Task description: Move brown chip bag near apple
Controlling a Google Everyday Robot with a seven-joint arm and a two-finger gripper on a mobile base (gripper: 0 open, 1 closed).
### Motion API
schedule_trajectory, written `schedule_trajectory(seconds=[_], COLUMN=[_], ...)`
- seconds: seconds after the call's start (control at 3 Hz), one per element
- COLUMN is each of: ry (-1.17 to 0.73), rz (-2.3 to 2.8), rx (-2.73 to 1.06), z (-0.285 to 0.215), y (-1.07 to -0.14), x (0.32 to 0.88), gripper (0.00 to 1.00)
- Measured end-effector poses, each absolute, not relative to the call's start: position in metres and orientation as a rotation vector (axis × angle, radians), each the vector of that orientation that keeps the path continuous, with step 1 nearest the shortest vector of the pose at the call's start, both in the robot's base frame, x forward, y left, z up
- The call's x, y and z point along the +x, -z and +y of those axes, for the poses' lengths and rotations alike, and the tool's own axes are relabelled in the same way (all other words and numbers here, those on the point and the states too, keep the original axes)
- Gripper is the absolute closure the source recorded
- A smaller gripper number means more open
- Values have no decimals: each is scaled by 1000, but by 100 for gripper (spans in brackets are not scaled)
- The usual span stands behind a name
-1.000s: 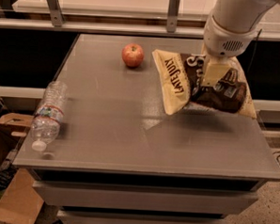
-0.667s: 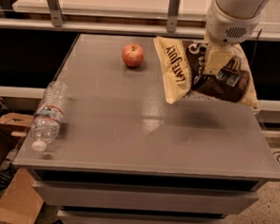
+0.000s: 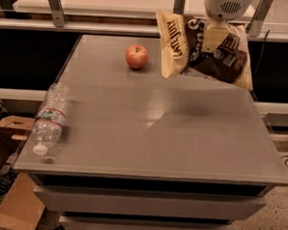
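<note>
Hanging in the air at about 1 o'clock over the table (image 3: 181, 138) is the brown chip bag (image 3: 231, 63), clear of the surface judging by the shadow under it. The gripper (image 3: 213, 40) is pinched shut on the bag's upper middle, though I can't quite see how much of the film it really has. The apple (image 3: 137, 56) sits at about 11 o'clock on the table, just off the bag's left side at its 9 o'clock, not touching. A water bottle (image 3: 49, 116) lies on its side way over at 8 o'clock, out of the way.

What could go wrong imo: the bag is big and floppy, the apple is round. If the bag swings left coming down, that yellow corner bumps the apple and it rolls toward the back edge. A thin pinch on slick crinkly film could also slip. And lowering it straight down puts the right corner very close to the 3 o'clock edge.
</note>
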State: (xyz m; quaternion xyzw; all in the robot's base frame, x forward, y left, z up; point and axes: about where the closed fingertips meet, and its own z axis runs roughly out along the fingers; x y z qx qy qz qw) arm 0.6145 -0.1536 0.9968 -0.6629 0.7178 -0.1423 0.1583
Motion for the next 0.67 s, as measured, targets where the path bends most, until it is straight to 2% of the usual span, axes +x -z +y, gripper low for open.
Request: schedule_trajectory(seconds=[0.67], ry=[441], rz=[2163], rx=[-1754], z=[-142], y=[-997], x=[650], gripper=[100])
